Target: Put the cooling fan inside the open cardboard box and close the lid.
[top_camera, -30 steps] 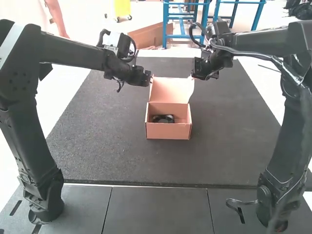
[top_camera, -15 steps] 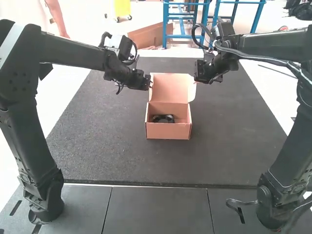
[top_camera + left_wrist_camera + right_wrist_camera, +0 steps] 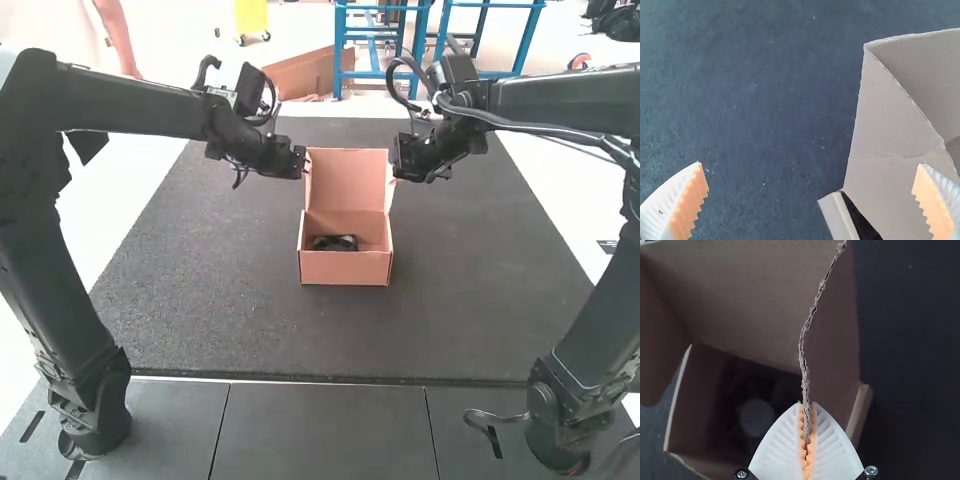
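The plain tan cardboard box (image 3: 345, 265) is unprinted. Its raised lid (image 3: 347, 180), at the box's 12 o'clock, is the same pale brown. The round cooling fan (image 3: 333, 242) is black. The flat table mat (image 3: 200, 290) is charcoal with fine pale speckles. The left gripper (image 3: 809, 169) and right gripper (image 3: 806, 415) have white ribbed fingers (image 3: 655, 215) with orange toothed pads (image 3: 690, 200). The left arm (image 3: 130, 100) and right arm (image 3: 560, 95) are black.
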Motion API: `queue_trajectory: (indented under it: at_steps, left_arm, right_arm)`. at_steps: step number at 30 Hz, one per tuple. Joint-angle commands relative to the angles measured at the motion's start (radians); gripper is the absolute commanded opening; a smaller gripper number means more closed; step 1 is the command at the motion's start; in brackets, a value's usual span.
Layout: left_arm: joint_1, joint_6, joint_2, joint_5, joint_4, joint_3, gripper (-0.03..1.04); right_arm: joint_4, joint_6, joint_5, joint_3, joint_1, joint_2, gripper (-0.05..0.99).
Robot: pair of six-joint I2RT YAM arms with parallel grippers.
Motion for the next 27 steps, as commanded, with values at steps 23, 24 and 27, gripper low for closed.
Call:
queue_trajectory:
  at_steps: [23, 24, 27]
  left_arm:
    - [-0.040, -0.015, -0.120, 0.020, 0.030, -0.156, 0.97]
    - [-0.040, -0.015, -0.127, 0.020, 0.028, -0.161, 0.97]
    - [-0.040, -0.014, -0.143, 0.020, 0.022, -0.182, 0.97]
  right_arm:
    - [-0.066, 0.008, -0.108, -0.103, 0.048, -0.070, -0.01]
    - [-0.072, 0.006, -0.108, -0.113, 0.054, -0.070, -0.01]
    - [-0.078, 0.000, -0.106, -0.139, 0.059, -0.073, -0.01]
